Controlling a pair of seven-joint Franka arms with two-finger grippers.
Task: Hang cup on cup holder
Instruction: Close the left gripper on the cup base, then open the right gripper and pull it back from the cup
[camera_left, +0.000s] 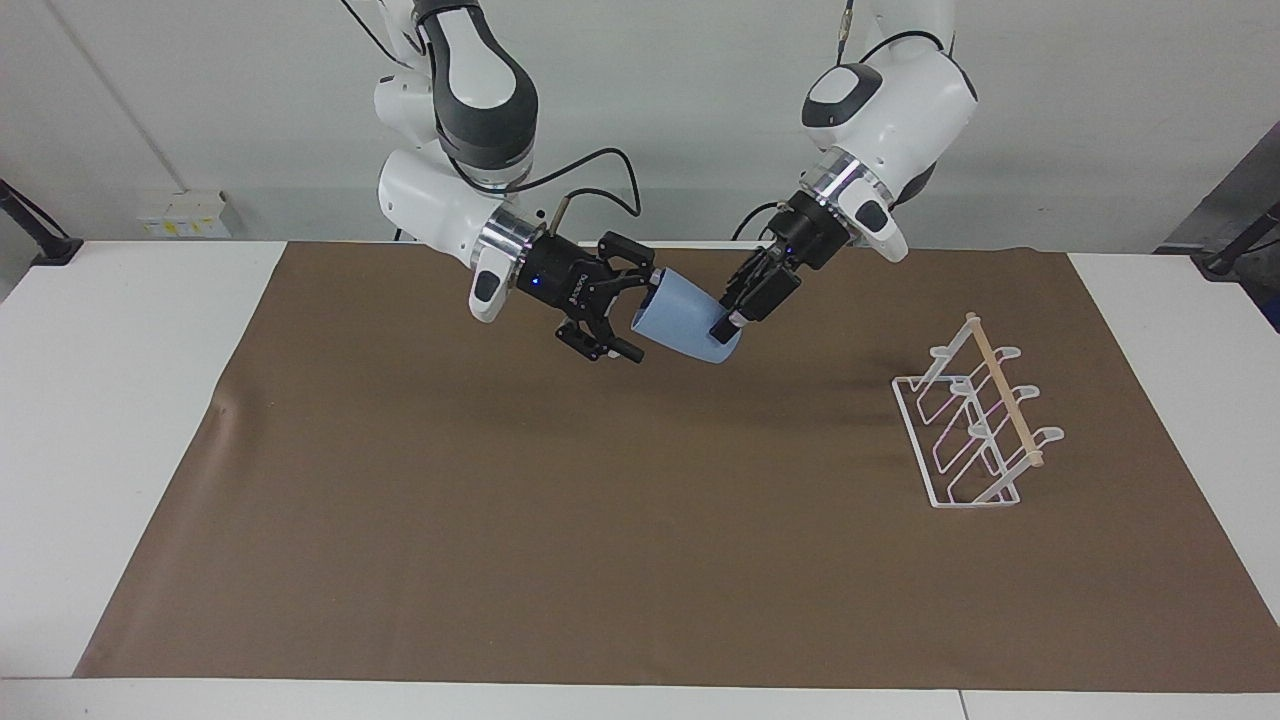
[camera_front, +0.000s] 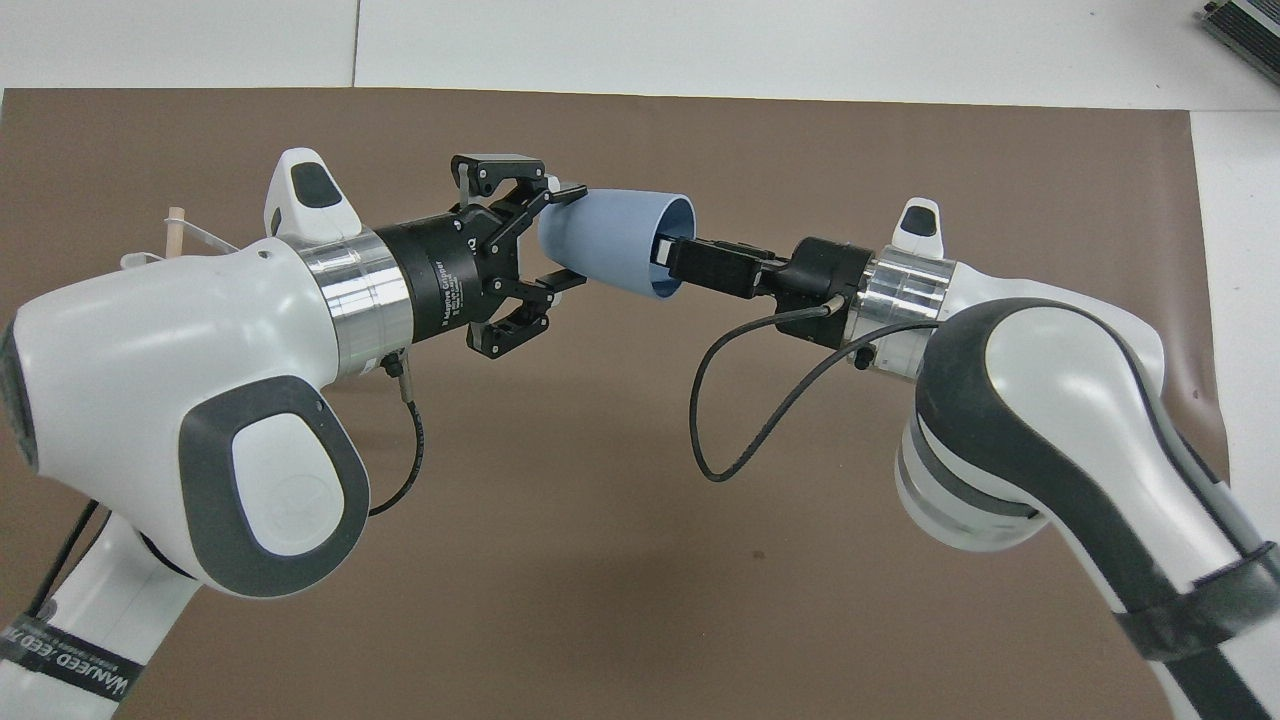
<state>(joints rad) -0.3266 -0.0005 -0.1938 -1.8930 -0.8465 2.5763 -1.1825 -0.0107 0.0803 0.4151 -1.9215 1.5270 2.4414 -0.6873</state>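
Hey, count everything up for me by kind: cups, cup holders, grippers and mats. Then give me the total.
cup: 1
cup holder: 1
Grippers: 2, the left gripper at the cup's base and the right gripper at its rim
brown mat: 1
Total: 5
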